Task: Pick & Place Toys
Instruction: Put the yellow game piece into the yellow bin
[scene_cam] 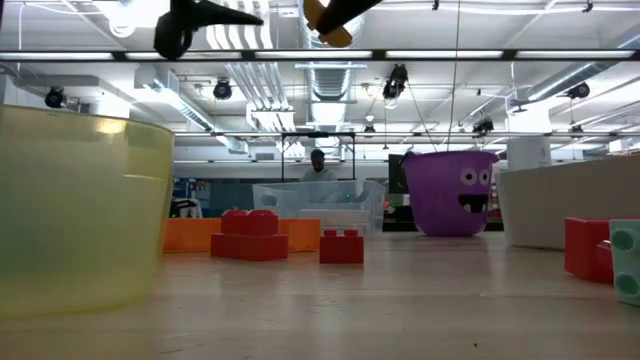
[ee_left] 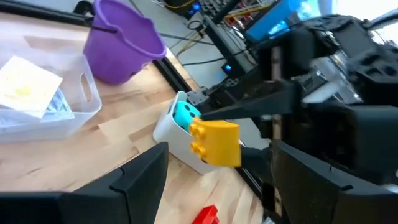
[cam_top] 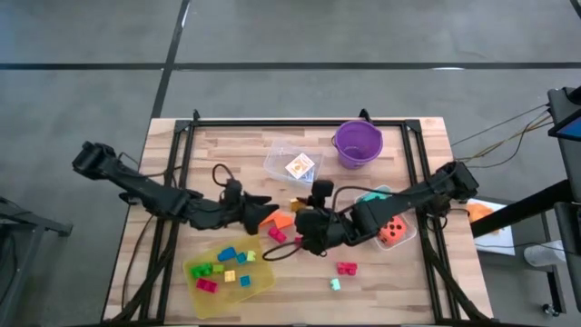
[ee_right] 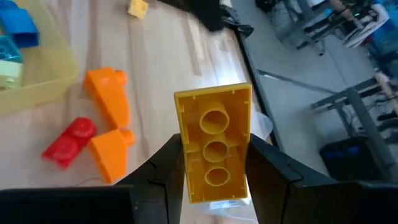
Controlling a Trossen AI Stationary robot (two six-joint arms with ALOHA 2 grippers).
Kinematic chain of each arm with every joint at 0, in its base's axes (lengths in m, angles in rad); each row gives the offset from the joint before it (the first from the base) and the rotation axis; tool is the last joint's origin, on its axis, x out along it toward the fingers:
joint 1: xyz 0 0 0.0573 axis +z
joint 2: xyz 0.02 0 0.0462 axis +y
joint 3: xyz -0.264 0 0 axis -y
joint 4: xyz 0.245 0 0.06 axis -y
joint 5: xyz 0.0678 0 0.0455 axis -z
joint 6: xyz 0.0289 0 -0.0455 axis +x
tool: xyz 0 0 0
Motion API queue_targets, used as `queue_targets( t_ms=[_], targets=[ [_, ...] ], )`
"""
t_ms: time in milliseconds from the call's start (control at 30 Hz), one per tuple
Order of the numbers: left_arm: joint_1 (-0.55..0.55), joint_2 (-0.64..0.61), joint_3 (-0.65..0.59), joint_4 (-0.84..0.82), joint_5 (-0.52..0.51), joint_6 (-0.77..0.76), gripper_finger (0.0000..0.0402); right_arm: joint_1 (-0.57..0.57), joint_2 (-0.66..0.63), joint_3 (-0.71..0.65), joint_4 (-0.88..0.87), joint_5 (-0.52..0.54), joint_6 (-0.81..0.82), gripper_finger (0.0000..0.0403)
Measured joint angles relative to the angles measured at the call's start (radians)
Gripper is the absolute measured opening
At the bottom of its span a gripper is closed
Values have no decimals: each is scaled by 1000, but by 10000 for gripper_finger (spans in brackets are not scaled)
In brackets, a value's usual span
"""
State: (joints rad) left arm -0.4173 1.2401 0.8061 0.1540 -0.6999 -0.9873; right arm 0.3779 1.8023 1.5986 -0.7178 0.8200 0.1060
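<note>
A yellow brick point(ee_right: 214, 149) is in the air over the table's middle, with my right gripper point(ee_right: 214, 186) shut on it; it also shows in the left wrist view point(ee_left: 216, 142). My left gripper point(ee_left: 217, 186) is open just to its left point(cam_top: 261, 207), above the orange wedges point(cam_top: 277, 219), with nothing between its fingers. Two orange wedges point(ee_right: 111, 102) and a red brick point(ee_right: 68, 142) lie flat on the wood below. More bricks lie in the flat yellow tray point(cam_top: 263, 282). My right gripper pinches the yellow brick's two long sides point(ee_right: 185, 163) between its two fingers. The fingers come from the table's right, slanting down, and lie across the brick. The brick is lifted clear of the table, its hollow underside point(ee_right: 214, 121) toward the wrist camera.
The purple bucket point(cam_top: 357, 143) and a clear tub point(cam_top: 277, 165) with card packs stand at the far side. A white container point(cam_top: 408, 238) at the right holds an orange die point(cam_top: 392, 232), beside a teal die point(cam_top: 370, 195). Red bricks point(cam_top: 346, 268) and a green one point(cam_top: 335, 284) lie near the front.
</note>
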Motion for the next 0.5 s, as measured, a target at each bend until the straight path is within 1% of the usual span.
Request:
queue_targets(
  t_ms=[100, 300, 500],
  targets=[
    [18, 45, 18, 19, 4, -28, 275, -14, 0, 0, 8, 18, -28, 123],
    [69, 113, 78, 21, 45, -12, 275, -26, 0, -2, 22, 21, -52, 123],
    [111, 163, 100, 21, 111, -8, 275, -25, 0, -2, 23, 20, -66, 123]
  ],
)
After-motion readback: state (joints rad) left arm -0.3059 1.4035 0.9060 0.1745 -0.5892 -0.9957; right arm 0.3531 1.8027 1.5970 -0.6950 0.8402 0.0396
